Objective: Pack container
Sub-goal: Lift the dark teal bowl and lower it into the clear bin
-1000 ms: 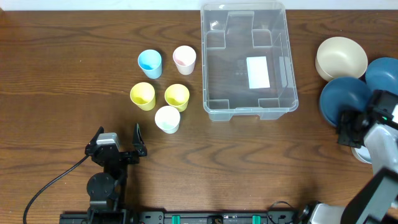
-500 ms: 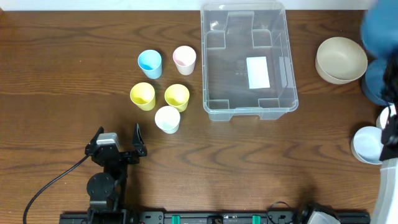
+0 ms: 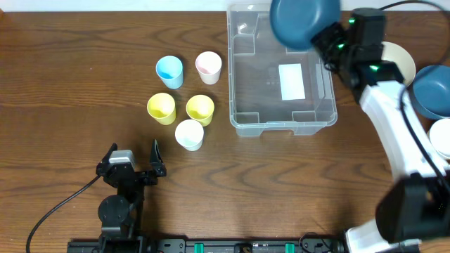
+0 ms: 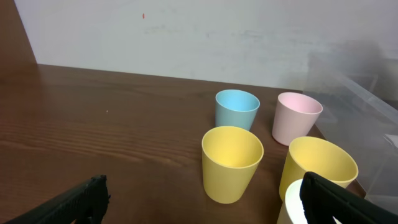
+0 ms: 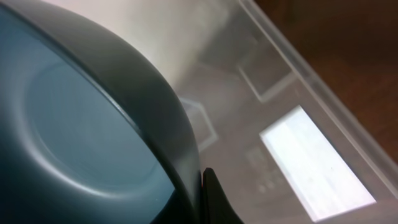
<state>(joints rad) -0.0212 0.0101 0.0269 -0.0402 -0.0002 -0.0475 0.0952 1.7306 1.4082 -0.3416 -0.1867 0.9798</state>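
The container [image 3: 242, 112] is a clear plastic bin with a white label [image 3: 292, 81] on its base, at the back centre. My right gripper [image 3: 325, 36] is shut on the rim of a dark blue bowl [image 3: 302, 20] and holds it above the bin's far right part. In the right wrist view the bowl [image 5: 81, 124] fills the left, with the bin's base and label [image 5: 317, 162] below. My left gripper [image 3: 133, 163] is open and empty near the front left. Several small cups stand left of the bin: blue [image 3: 169, 70], pink [image 3: 208, 67], two yellow [image 3: 161, 107], white [image 3: 188, 134].
A cream bowl [image 3: 401, 60], another dark blue bowl [image 3: 432, 91] and a pale bowl [image 3: 441, 137] sit at the right edge. The left wrist view shows the blue cup [image 4: 237, 109], pink cup [image 4: 297, 117] and yellow cups [image 4: 231, 163] close ahead.
My right arm has lifted a dark blue bowl from the right side and carried it left, over the container. The left arm has not moved.
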